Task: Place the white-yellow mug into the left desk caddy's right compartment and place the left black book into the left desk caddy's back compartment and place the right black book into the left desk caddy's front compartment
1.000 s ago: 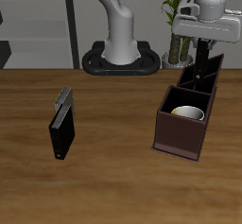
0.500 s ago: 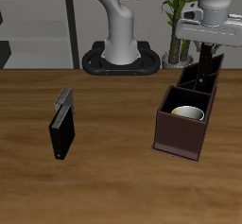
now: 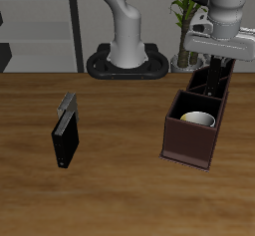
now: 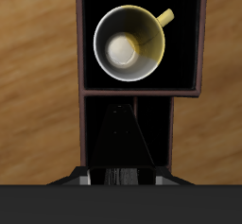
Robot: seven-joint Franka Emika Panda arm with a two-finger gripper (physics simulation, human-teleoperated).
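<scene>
Below your end effector [image 3: 215, 74] sits the caddy [image 3: 185, 145], a dark brown box on the tabletop [image 3: 120, 180]. You have the end effector lowered over the caddy's narrow slots, at the end of the box away from the tabletop's front edge. Its fingers [image 3: 212, 73] are still well above the rim of the slots, and a thin black book [image 4: 121, 138] hangs upright from them, being lowered into one slot. The fingers are clenched on this book, though in the exterior view they are small and dark against the black inside.

Just past the slots from your end effector, nearer the tabletop's front edge, is the right compartment [image 3: 183, 106], the wide square section. The mug [image 4: 132, 43] rests inside it upright, cream-white with a yellow handle, its opening facing up toward the wrist camera.

Well apart from your end effector, across the tabletop, the other black book [image 3: 66, 138] stands on edge on the wood, clear of the caddy.
</scene>
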